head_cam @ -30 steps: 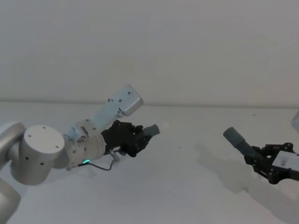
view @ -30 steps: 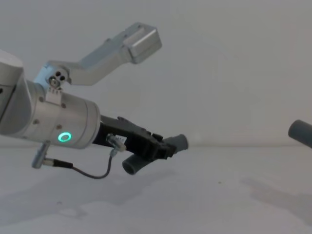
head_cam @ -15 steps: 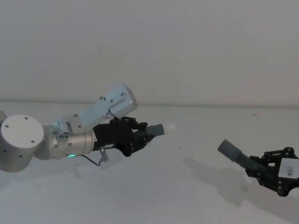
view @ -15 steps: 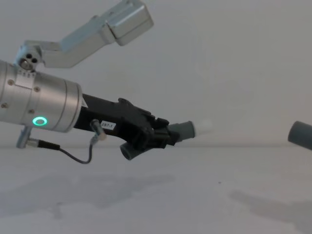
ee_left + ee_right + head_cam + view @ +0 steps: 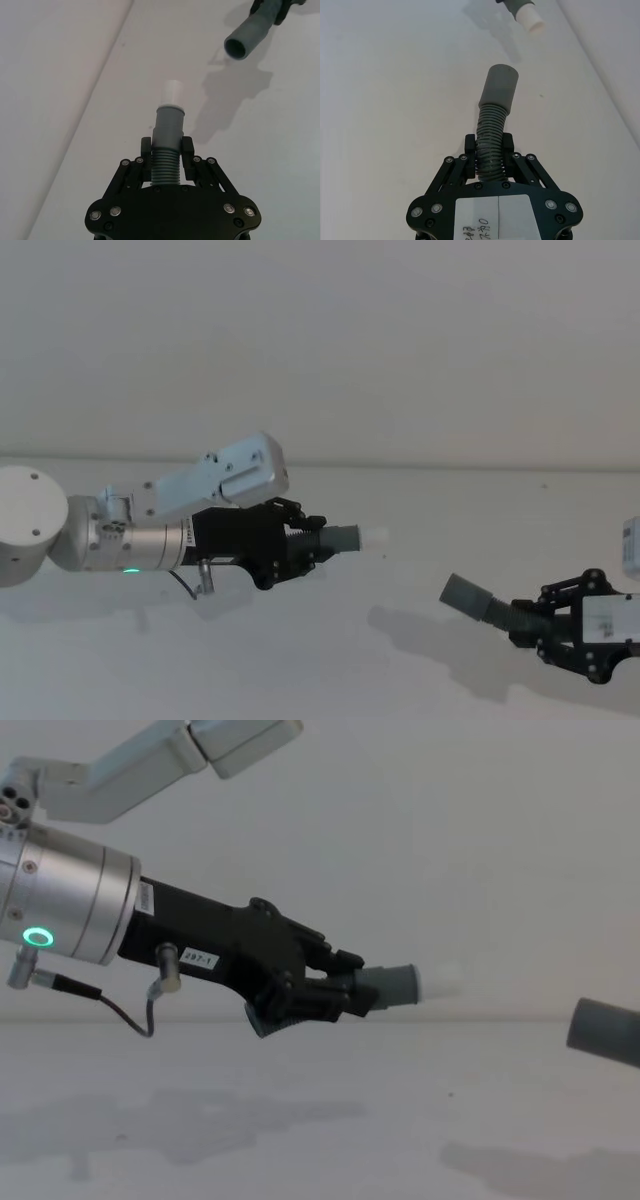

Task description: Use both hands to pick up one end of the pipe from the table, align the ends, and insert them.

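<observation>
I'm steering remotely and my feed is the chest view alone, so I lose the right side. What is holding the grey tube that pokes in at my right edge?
Observer: The right gripper is shut on the ribbed part of that sleeve; its smooth open mouth points toward the left arm.
Operator: Is my left gripper holding by the ribs too?
Observer: Yes. The left gripper clamps the ribbed section of the bent piece, just behind the collar.
Operator: Are the two ends touching yet?
Observer: No. The white tip and the mouth are apart, with bare table showing between them, and the sleeve sits lower in the head view.
</observation>
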